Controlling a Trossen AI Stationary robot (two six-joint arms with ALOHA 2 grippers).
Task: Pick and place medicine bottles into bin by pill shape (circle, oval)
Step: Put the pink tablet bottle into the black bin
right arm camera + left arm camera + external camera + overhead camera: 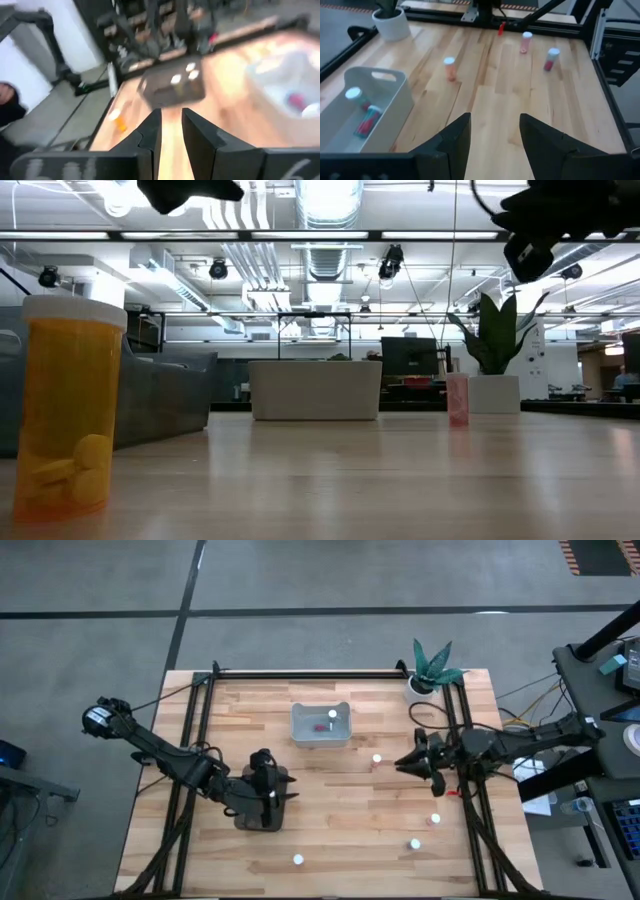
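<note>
Small white-capped medicine bottles stand on the wooden table (340,800): one at the middle (377,758), two at the near right (436,819) (415,843), one at the near edge (298,860). That one shows close in the low view as an amber bottle (68,415) with yellow pills. My left gripper (288,790) (492,135) is open and empty above a dark bin (255,815). My right gripper (405,763) (171,131) is narrowly open and empty, in the air right of the middle bottle. A pale bin (321,725) (365,107) holds bottles (367,117).
A white plant pot (425,685) with a green plant stands at the far right corner. Black frame rails (195,740) (470,790) run along the table's left and right sides. The dark bin (172,89) holds white-capped bottles. Bare wood lies between the bins and the near edge.
</note>
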